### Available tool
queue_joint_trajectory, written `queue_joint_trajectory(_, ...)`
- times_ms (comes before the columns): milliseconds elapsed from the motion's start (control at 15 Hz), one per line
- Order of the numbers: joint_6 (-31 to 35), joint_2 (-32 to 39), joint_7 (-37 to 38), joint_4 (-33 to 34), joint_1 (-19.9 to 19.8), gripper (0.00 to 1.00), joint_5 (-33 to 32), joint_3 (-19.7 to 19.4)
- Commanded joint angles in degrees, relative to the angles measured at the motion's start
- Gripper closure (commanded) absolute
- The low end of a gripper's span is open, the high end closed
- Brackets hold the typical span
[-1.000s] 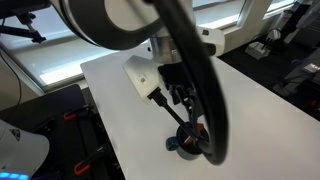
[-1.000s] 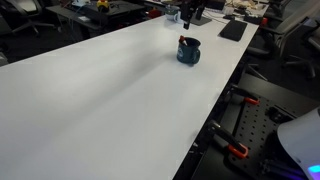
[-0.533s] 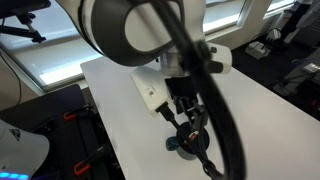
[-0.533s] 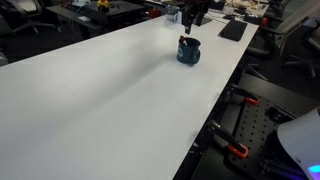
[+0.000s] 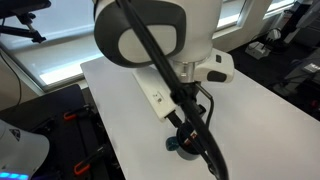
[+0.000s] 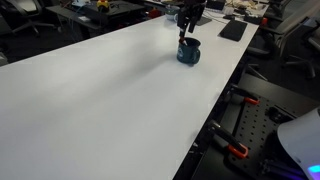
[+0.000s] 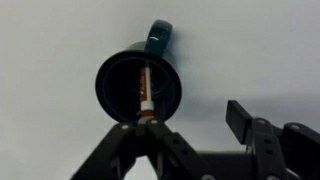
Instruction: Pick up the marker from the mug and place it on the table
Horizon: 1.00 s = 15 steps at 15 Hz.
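Note:
The dark blue mug (image 7: 112,70) stands on the white table (image 7: 255,50), seen from straight above in the wrist view, handle pointing away. The orange-red marker (image 7: 146,90) leans inside it, its white-and-dark end toward me. My gripper (image 7: 185,122) is open, just above the mug's near rim, with its left finger by the marker's end and its right finger out over bare table. In both exterior views the gripper (image 6: 188,27) hangs right over the mug (image 6: 188,53) (image 5: 183,144), near the table's edge.
The table (image 6: 100,90) stretches wide and white away from the mug. Its edge (image 6: 222,95) lies close beside the mug. Black clamps (image 6: 238,125) and chairs stand beyond it. Desks with clutter (image 6: 100,8) line the far side.
The arm has swung and lowered over the mug, so the gripper now sits closer to its rim. The mug and marker have not moved.

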Motion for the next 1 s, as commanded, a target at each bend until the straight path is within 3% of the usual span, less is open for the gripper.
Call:
queue_joint_trajectory(0, -2.9, 0.3, -10.7, 2.4, 0.2, 0.31, 8.8, 0.8)
queue_joint_trajectory(400, -5.8, 3.4, -18.1, 9.0, -1.1, 0.30, 9.5, -0.7)
queue_joint_trajectory(933, -9.2, 8.6, -20.7, 14.5, -3.6, 0.35, 8.3, -0.9)
